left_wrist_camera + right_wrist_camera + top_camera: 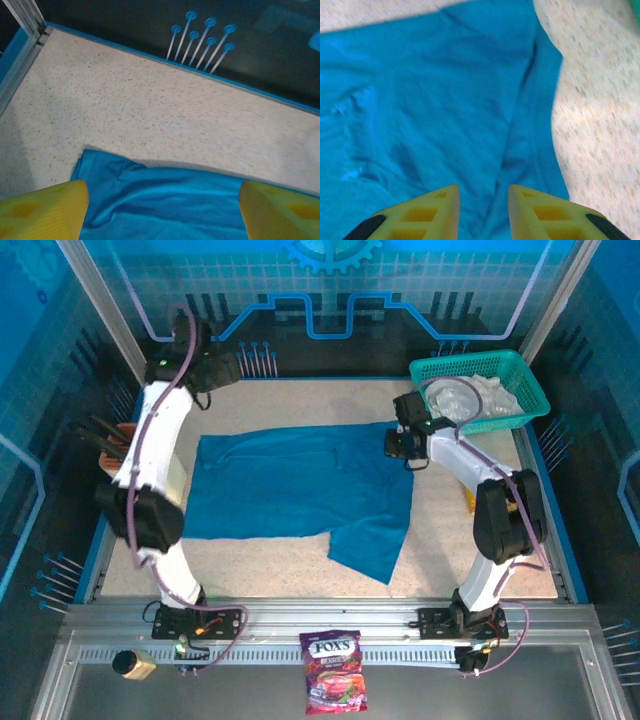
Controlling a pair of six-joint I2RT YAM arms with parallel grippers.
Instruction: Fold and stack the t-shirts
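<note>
The teal-blue t-shirt lies spread on the speckled table, with one flap folded toward the front right. My left gripper hangs above the shirt's far left corner. Its yellow fingers stand wide apart with nothing between them. Over the shirt's far right corner, my right gripper is open by a narrow gap, and the cloth lies flat beneath it. Clear plastic is bunched in the mesh basket.
The teal-green mesh basket stands at the back right corner. A candy bag and a small gold-and-black object rest on the front rail. Bare table stretches behind the shirt to the blue back edge.
</note>
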